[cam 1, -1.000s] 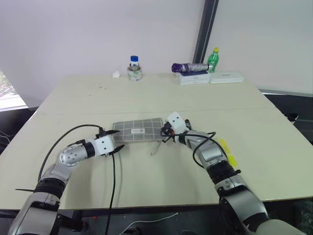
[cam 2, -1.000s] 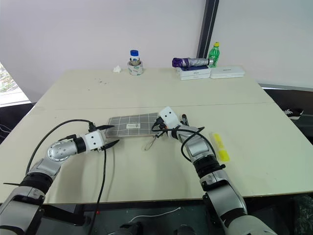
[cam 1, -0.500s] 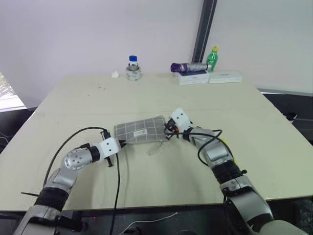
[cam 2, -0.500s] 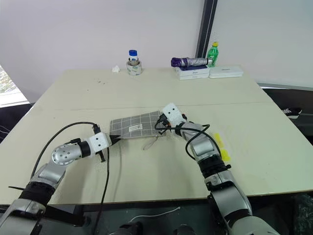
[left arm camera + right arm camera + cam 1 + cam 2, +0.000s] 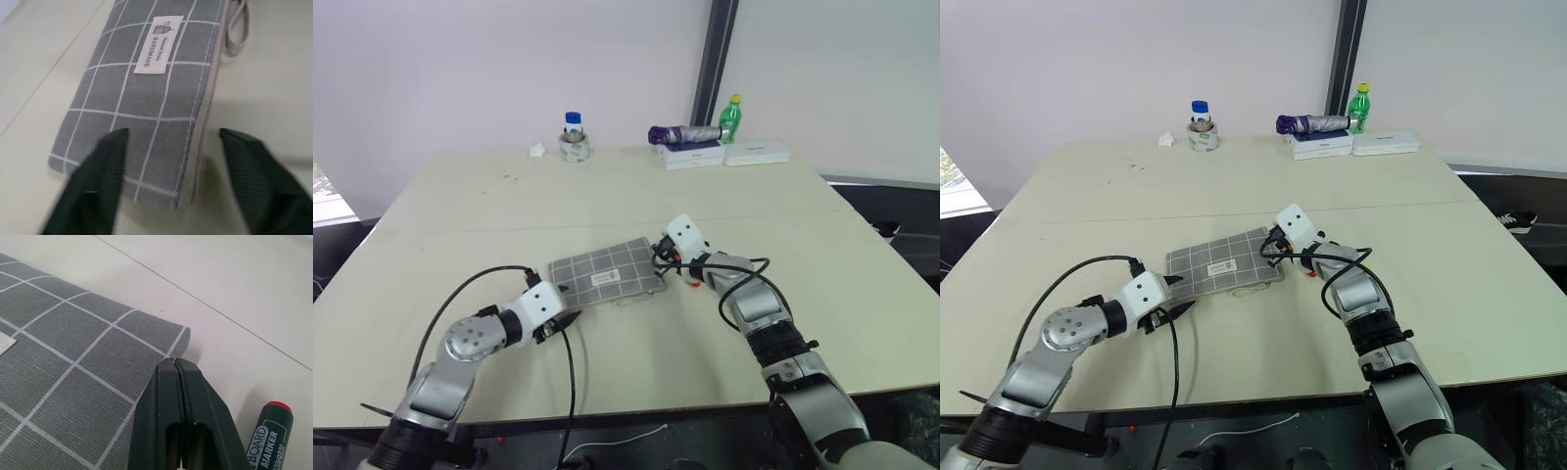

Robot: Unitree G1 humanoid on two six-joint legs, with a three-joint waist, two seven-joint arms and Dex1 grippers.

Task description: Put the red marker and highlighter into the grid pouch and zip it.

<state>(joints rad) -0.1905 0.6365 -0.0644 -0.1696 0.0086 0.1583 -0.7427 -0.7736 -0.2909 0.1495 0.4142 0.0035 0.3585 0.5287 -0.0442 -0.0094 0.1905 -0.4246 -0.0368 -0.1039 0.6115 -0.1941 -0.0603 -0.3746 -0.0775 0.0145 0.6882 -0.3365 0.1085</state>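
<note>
Beige desk (image 5: 1067, 206) mid-area: grid pouch (image 5: 1222, 271). Left hand (image 5: 166, 188) released at end; right hand (image 5: 182, 366) clenched empty. Red marker (image 5: 270, 438) beside; pinch zipper pull squarely.

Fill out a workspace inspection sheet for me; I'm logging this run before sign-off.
Surface: beige table, seam across it.
Job's things: grid pouch lying flat; red marker beside it, outside; highlighter nothing seen.
Clutter: jar, green bottle, folded umbrella on white boxes, far edge.
Grippers: left gripper open, straddling the pouch's end; right gripper shut over the pouch.
Cables: black cable looping from the left arm.
Surroundings: white wall.
</note>
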